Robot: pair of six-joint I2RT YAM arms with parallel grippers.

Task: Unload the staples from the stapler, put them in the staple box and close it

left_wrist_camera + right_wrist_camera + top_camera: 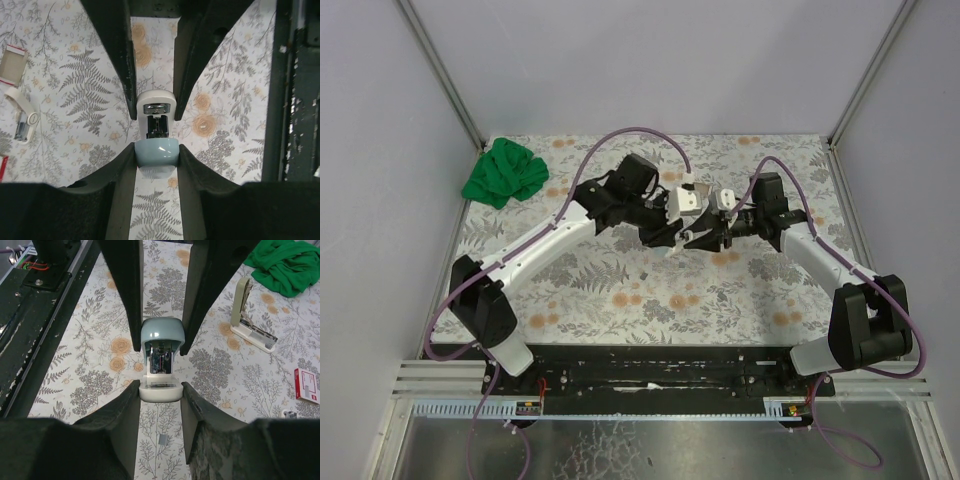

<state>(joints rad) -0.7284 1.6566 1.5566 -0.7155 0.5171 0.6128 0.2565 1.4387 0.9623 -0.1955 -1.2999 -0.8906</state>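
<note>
Above the middle of the counter (620,300) you have the stapler (162,332) caught between both arms. The left tool (157,150) is clamped on its pale blue end, and the right tool (160,390) sits narrow on the white end, its pads appearing to touch both sides. Between those two ends the metal channel inside shows, though you cannot tell from these views whether any strip is left in it. One small grey bit, most likely the staples (162,440), lies on the counter just below the stapler. To do this step well, I'd judge you should hold the blue end steady with the left and make sure the right grip is firm and square before you pull or tip anything; a slanted pinch on that rounded white shell could slip. Aim the opening down over bare counter, so whatever drops lands near the grey bit and not beside the second stapler (250,320) or the red-and-white box (306,385). Both arms reach forward and inward from their bases, elbows out. Their wrists are turned to face each other nose to nose, with the tools tipped down toward the counter.
</note>
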